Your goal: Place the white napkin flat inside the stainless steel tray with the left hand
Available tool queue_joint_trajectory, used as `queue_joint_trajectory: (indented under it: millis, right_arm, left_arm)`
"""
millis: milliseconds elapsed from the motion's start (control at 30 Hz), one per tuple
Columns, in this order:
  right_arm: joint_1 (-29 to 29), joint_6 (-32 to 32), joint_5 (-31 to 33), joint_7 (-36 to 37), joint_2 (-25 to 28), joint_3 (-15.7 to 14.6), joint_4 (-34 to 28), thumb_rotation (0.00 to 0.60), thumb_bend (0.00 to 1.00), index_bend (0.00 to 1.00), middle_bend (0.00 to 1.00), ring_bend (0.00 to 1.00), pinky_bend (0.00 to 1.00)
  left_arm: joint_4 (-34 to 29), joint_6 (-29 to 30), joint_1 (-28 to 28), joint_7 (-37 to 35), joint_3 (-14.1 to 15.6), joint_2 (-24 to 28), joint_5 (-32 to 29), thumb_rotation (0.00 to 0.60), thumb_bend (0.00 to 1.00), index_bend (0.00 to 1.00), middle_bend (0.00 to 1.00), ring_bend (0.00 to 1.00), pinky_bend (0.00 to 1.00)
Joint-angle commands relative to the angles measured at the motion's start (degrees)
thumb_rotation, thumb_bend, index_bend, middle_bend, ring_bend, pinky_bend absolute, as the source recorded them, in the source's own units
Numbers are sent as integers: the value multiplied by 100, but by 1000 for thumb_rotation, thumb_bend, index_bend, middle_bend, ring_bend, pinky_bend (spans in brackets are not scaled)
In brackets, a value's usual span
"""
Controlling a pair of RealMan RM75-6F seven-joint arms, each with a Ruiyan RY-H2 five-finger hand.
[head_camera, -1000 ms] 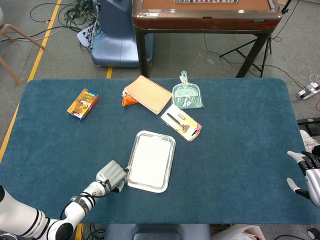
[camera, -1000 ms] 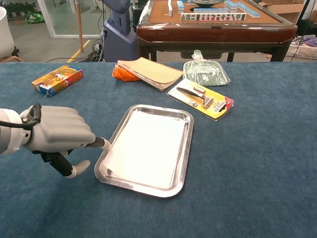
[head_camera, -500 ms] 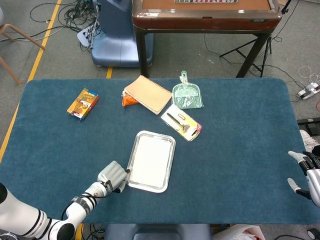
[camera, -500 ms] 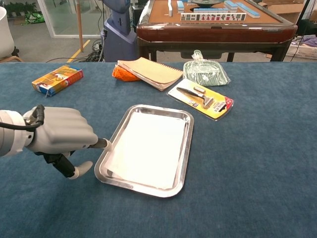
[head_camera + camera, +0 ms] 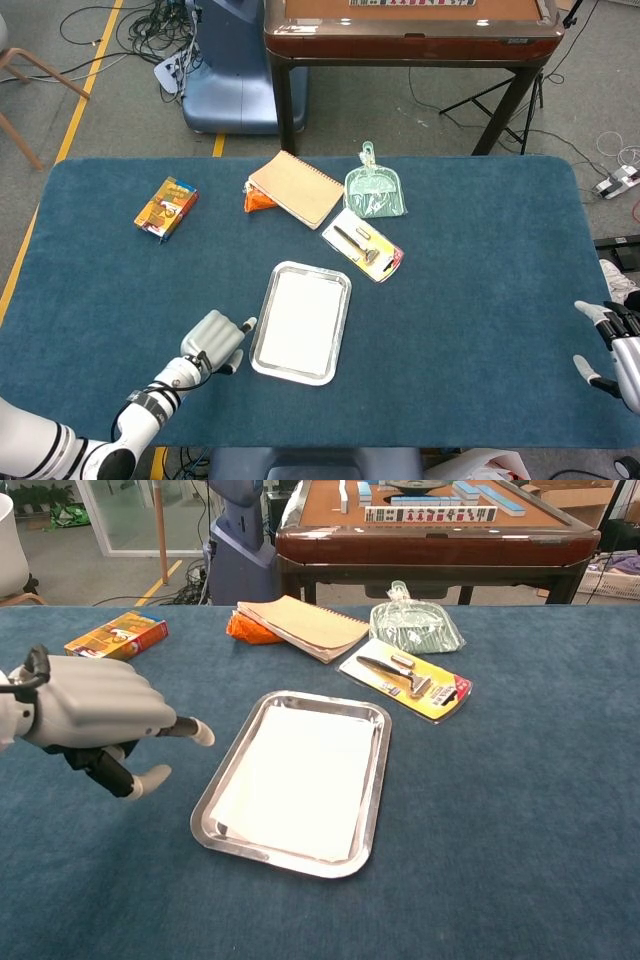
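The white napkin (image 5: pixel 298 318) (image 5: pixel 295 780) lies flat inside the stainless steel tray (image 5: pixel 265 358) (image 5: pixel 375 780) near the middle of the table. My left hand (image 5: pixel 213 340) (image 5: pixel 95 720) hovers just left of the tray, apart from it, holding nothing, one finger pointing toward the tray and the thumb below. My right hand (image 5: pixel 610 350) shows only in the head view at the table's far right edge, fingers spread and empty.
At the back of the blue table lie a tan notebook (image 5: pixel 296 187) on an orange packet (image 5: pixel 256 198), a green dustpan (image 5: pixel 375 188), a carded tool pack (image 5: pixel 363 245) and a snack box (image 5: pixel 166 207). A wooden table (image 5: pixel 410 30) stands behind.
My left hand has let go of the napkin's corner and drawn back to the left, away from the tray. The napkin stays flat in the tray. The right hand has not moved.
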Motion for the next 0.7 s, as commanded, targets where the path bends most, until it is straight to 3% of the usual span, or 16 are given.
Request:
queue_joint_trajectory:
  millis: [33,167,300,400,600,700]
  right_arm:
    - [7,-4,-5,-28,14,2,-20,600,273,210,253,140,221]
    - [13,-19,-3,-85,44,1,-76,600,272,210,252,140,221]
    - [18,-26,10,-127,76,7,-116,600,273,210,253,140,221]
    - [32,-64,30,-168,99,8,-151,600,273,210,253,140,221]
    - [84,-220,143,-318,143,19,-255,600,273,211,249,140,221]
    - [116,-289,190,-369,152,30,-297,600,267,211,240,140,221]
  left_arm:
    - [44,224,311,-492,-67,256,357,259,519,114,942,915,1000]
    - [252,447,714,-1162,-157,510,686,321,514,96,830,799,978]
    - [497,726,1196,-1902,-229,742,1089,356,427,95,694,638,918]
    - [733,1016,1606,-2440,-265,852,1464,364,343,95,559,524,746]
    - [1385,1408,2501,-3962,-373,940,2177,365,280,95,331,306,422]
    - [1648,1597,2873,-4469,-381,946,2514,345,267,95,260,233,331]
